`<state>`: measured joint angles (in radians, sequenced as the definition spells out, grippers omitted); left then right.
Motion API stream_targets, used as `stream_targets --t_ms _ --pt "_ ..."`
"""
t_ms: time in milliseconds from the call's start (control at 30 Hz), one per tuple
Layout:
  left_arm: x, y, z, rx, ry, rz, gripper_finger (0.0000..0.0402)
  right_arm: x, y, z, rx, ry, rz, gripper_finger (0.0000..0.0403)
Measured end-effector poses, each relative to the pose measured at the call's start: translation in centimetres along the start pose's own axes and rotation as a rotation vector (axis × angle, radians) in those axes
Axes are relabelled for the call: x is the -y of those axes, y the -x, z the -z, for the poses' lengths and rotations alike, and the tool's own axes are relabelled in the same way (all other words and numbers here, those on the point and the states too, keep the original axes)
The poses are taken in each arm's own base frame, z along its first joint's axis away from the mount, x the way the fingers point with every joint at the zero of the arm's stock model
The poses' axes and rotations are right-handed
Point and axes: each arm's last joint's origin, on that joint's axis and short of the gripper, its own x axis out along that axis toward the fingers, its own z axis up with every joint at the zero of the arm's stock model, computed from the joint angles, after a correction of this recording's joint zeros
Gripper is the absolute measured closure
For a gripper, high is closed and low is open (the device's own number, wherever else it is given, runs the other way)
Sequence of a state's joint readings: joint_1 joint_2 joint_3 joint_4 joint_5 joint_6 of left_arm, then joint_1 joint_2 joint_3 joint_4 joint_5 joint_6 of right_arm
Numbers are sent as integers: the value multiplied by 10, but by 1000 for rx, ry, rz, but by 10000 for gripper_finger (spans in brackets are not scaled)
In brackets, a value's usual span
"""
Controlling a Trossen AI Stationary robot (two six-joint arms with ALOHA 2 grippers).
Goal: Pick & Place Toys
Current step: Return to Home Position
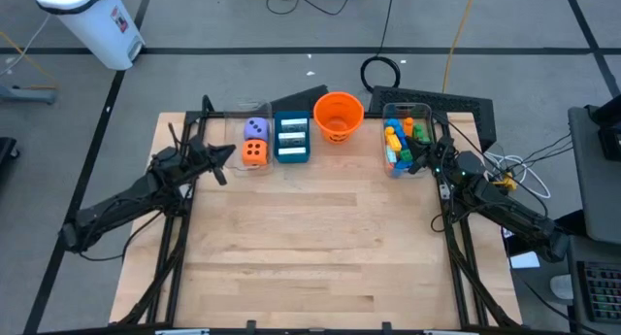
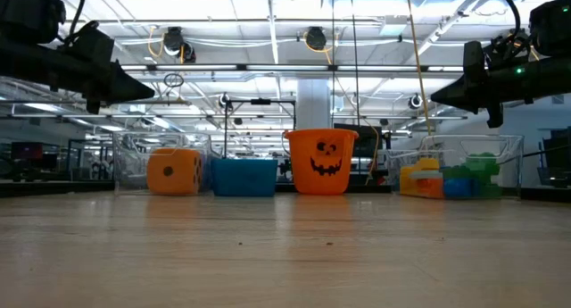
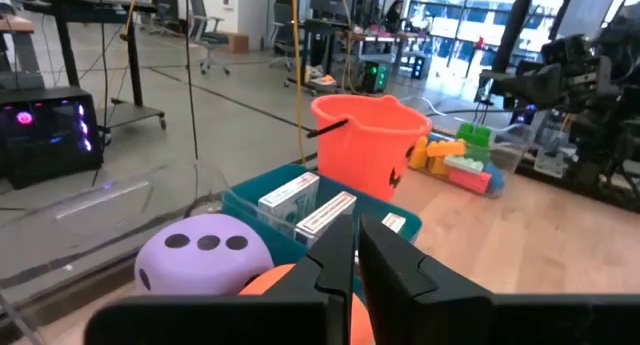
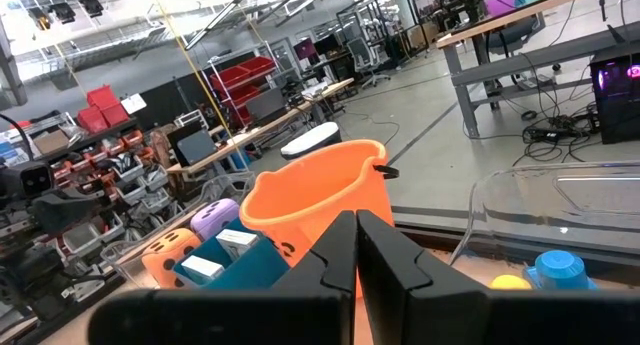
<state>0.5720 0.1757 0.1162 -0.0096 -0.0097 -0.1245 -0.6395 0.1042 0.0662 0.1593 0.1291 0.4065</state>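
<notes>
As far as you can judge from above, the sorting looks finished: no toy lies loose on the wooden table (image 1: 310, 248). You find the purple die (image 1: 255, 129) and the orange die (image 1: 254, 153) one behind the other in the left clear bin (image 2: 125, 161). The card decks (image 3: 300, 197) lie in the teal box (image 1: 292, 160) just beside it. The bricks (image 1: 403, 141) are heaped in the right clear bin (image 2: 513, 152). Between the teal box and that bin stands the orange bucket (image 1: 339, 117), which shows only its own inside from above. Your left gripper (image 1: 223, 152) hangs above the table at the outer side of the left bin, its 2 fingers pressed together on nothing. Your right gripper (image 1: 419, 163) hangs at the near edge of the right bin, fingers likewise together and empty. What is left, by the look of it, is only to fold both arms to their rest pose.
</notes>
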Motion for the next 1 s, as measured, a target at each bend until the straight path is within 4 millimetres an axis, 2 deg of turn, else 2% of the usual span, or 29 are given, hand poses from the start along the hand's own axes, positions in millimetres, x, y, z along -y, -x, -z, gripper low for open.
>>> stream_targets --t_ms 267,367,533,800,1000 --pt "-2 -4 14 61 73 15 397 0 0 0 0 0 0 399" --pt "-2 -4 15 63 76 16 388 0 0 0 0 0 0 399" --pt "-3 -5 24 9 72 -7 376 0 0 0 0 0 0 398" --pt "-3 -5 26 -7 128 -12 397 0 0 0 0 0 0 399" --pt "-3 -5 26 -6 140 -12 372 0 0 0 0 0 0 399"
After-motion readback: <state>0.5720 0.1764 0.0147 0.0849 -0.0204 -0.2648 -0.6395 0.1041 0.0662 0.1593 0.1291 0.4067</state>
